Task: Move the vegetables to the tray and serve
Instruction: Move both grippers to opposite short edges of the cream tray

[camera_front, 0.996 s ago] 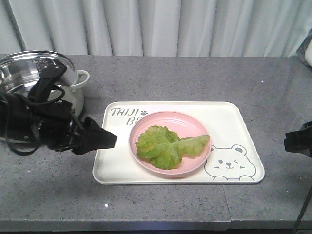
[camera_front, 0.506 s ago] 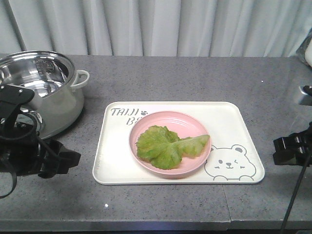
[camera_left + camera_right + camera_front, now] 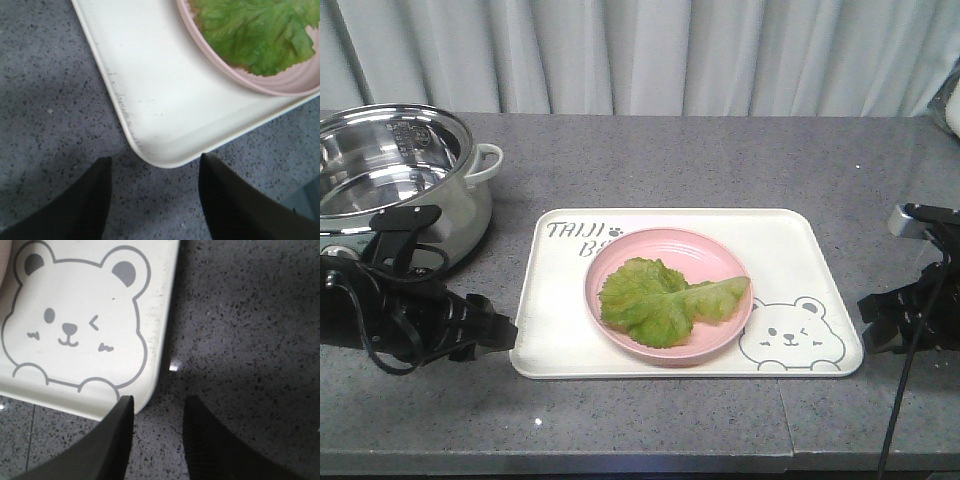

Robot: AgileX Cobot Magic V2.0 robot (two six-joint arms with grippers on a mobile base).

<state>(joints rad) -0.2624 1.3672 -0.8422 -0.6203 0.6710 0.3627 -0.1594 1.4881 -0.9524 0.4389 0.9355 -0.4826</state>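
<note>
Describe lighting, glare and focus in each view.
Front view: soft, even light, everything sharp, bright reflections on the steel pot. Left wrist view: tray corner crisp, left pincer dark and soft-edged, faint shadow on the counter. Right wrist view: bear drawing crisp, right pincer blurred, one bright speck on the counter.

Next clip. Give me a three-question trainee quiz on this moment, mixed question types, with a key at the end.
1. True or false: the lettuce leaves lie directly on the tray.
2. Which tray corner does the right gripper face? A: the bear drawing's corner. B: the lettering's corner.
3. Fill the gap: the left gripper has its jaws ____.

Key: 1 false, they lie on the pink plate, which sits on the tray. 2 A. 3 open.
</note>
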